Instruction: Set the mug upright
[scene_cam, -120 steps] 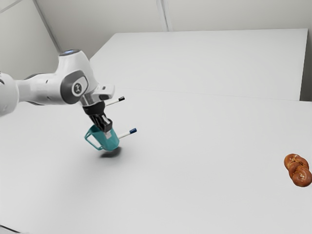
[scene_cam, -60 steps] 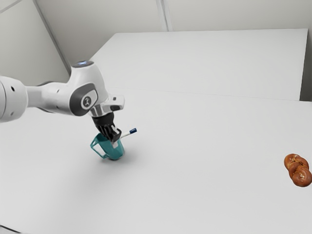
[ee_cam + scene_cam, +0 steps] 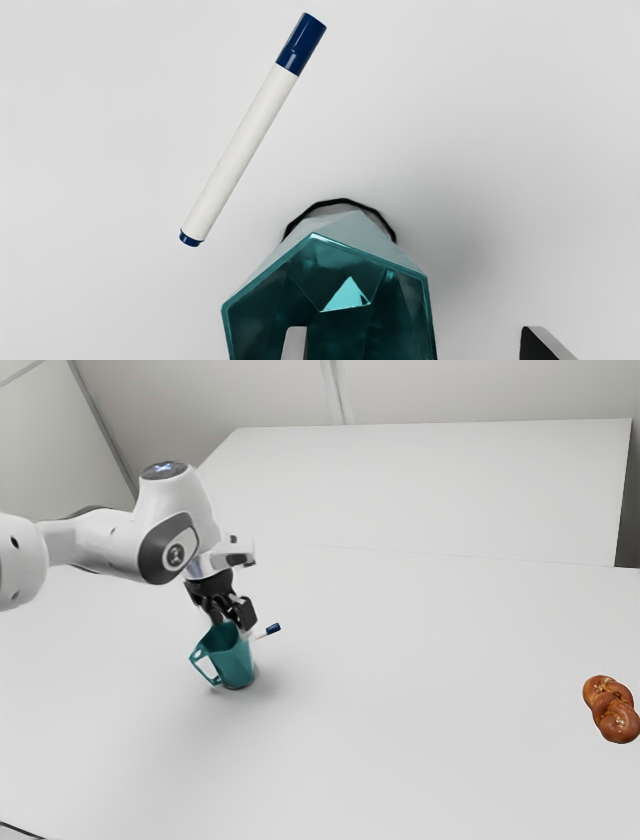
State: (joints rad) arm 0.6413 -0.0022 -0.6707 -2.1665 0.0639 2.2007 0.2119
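White table (image 3: 420,700): mug (image 3: 234,662) just below spread gripper (image 3: 232,623).

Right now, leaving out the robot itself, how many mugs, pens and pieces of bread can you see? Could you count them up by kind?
Mugs: 1, the teal mug
Pens: 1, the white marker with a blue cap
Bread: 1, the brown twisted piece
Total: 3

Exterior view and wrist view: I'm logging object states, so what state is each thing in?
Mug: upright or nearly so, mouth up.
Gripper: open, one finger at the mug's mouth, the other outside the mug.
Blue-capped marker: capped, lying on its side.
Twisted bread: lying on the table.
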